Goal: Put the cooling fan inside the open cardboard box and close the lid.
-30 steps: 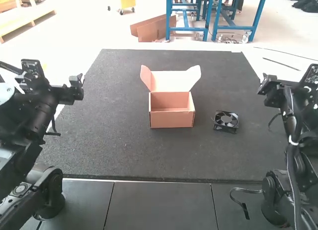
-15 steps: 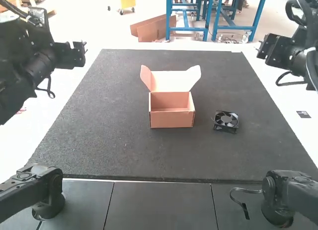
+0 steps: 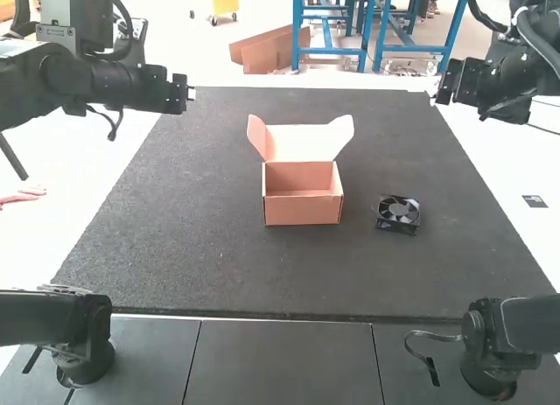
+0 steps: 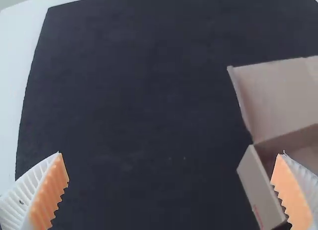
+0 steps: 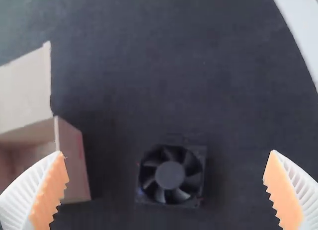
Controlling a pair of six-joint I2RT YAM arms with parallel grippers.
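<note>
A small open cardboard box (image 3: 302,192) stands mid-mat with its lid flap (image 3: 300,138) raised at the back. The black cooling fan (image 3: 398,214) lies flat on the mat just right of the box. My left gripper (image 3: 181,94) hangs high over the mat's far left corner, fingers open and empty; its wrist view catches the box (image 4: 278,135) past one orange pad (image 4: 293,197). My right gripper (image 3: 448,81) hovers high over the far right corner, open and empty. In its wrist view the fan (image 5: 171,175) lies between the spread fingers, with the box (image 5: 35,125) to one side.
The black mat (image 3: 219,239) covers most of the table, with white table surface (image 3: 516,169) on both sides. A dark front strip (image 3: 280,361) carries the arm bases. A person's hand (image 3: 22,195) rests at the far left edge.
Both arms swung inward from the table's sides. The left gripper now hangs over the mat's far left corner, the right over its far right corner. Box and fan stayed still.
</note>
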